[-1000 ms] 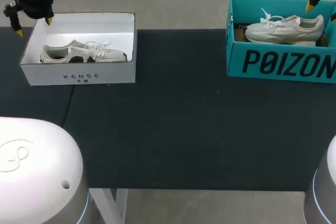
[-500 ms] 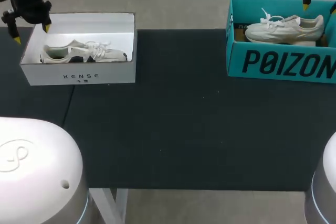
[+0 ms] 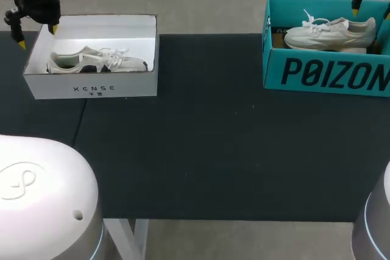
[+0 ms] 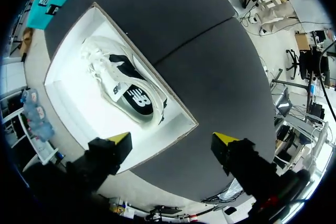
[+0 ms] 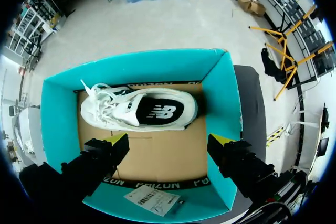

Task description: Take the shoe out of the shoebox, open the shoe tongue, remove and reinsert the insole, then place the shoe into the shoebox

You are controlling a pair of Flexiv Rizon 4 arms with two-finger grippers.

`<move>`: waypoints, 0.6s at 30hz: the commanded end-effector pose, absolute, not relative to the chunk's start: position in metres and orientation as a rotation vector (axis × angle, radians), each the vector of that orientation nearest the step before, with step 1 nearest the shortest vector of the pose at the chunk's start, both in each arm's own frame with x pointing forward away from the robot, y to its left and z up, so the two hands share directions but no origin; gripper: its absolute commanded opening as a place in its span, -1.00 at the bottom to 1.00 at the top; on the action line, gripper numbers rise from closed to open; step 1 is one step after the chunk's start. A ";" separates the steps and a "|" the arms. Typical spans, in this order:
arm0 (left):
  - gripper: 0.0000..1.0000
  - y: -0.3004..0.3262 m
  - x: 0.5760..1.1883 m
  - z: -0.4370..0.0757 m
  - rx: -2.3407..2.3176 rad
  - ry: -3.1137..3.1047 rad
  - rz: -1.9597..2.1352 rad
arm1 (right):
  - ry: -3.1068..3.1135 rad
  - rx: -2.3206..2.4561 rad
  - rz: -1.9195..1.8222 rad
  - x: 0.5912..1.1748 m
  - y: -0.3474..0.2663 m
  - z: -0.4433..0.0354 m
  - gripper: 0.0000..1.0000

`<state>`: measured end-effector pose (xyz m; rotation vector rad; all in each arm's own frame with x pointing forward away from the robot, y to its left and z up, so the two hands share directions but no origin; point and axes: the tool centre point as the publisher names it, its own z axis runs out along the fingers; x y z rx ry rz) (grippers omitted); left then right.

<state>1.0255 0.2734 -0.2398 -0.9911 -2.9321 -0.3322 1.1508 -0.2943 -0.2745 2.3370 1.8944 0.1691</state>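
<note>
On the dark table's (image 3: 207, 150) far left, a white shoebox (image 3: 91, 89) holds a white shoe (image 3: 97, 60). At far right, a teal shoebox (image 3: 323, 77) holds another shoe (image 3: 329, 33). Above their far outer corners hang my left gripper (image 3: 38, 36) and right gripper (image 5: 169, 140), jaws spread, holding nothing.

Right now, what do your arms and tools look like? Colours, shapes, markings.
Both tools are black and blocky, with two fingers ending in wedge-shaped bright yellow tips: left tool, right tool. The left arm has a glossy white rounded housing with an embossed looping mark, a small round hole and a pale blue-grey ring at its lower seam. The right arm shows the same white shell and ring.
</note>
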 end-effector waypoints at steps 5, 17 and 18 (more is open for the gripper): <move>1.00 0.272 1.022 -0.240 -0.932 -2.938 -0.326 | 1.902 2.461 0.031 1.174 -0.317 -0.299 1.00; 1.00 0.268 1.023 -0.238 -0.874 -2.929 -0.349 | 1.917 2.462 -0.040 1.181 -0.330 -0.332 1.00; 1.00 0.268 1.023 -0.238 -0.871 -2.928 -0.351 | 1.915 2.464 -0.042 1.181 -0.331 -0.335 1.00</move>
